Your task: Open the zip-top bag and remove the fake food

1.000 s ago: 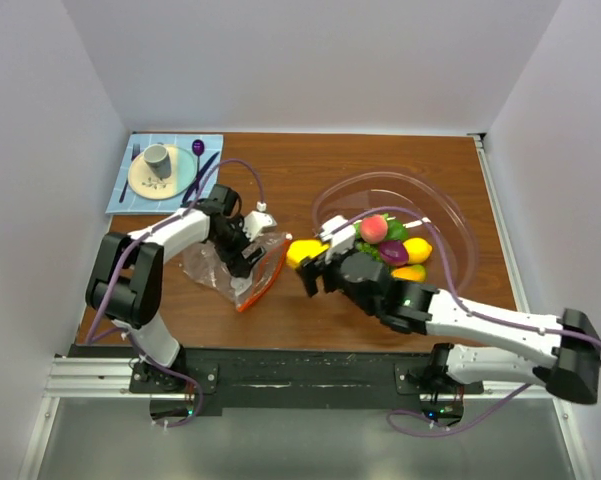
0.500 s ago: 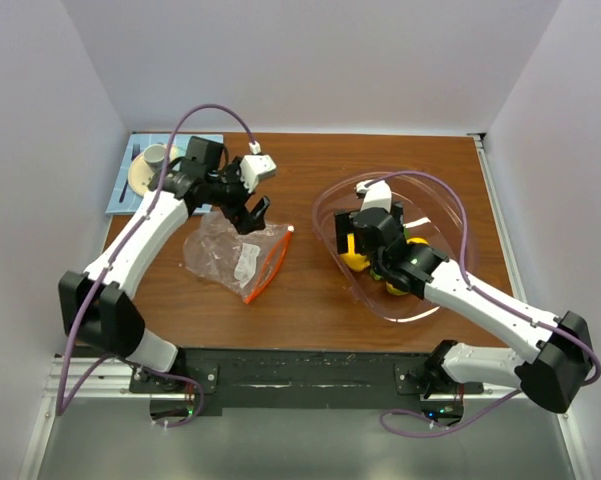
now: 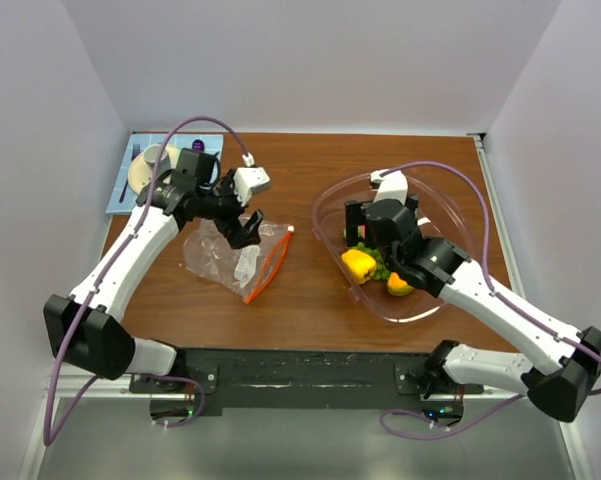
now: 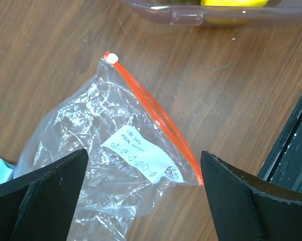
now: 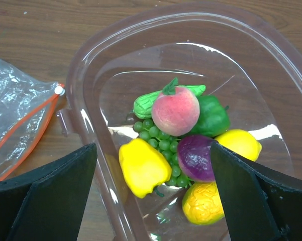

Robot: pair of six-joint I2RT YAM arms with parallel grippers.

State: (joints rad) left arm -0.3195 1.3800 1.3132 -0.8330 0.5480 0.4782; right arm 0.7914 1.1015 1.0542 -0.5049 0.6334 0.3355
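The zip-top bag (image 3: 230,262) lies flat and crumpled on the table, its orange-red zip strip (image 4: 156,115) along the right edge. It looks empty in the left wrist view (image 4: 90,145). My left gripper (image 3: 246,225) hovers over it, open and empty (image 4: 144,165). The fake food sits in the clear bowl (image 3: 450,225): a yellow pepper (image 5: 143,165), peach (image 5: 175,110), purple piece (image 5: 196,156), lemon (image 5: 238,143), orange (image 5: 203,203) and green grapes (image 5: 161,140). My right gripper (image 3: 378,232) is above them, open and empty (image 5: 153,150).
A blue mat with a round plate and grey cup (image 3: 145,170) lies at the back left, partly behind the left arm. The black rail (image 3: 300,365) runs along the near edge. White walls close in on three sides.
The right gripper carried the yellow pepper from beside the bag into the bowl and let it go. The left gripper came off the bag and rose above it, open.
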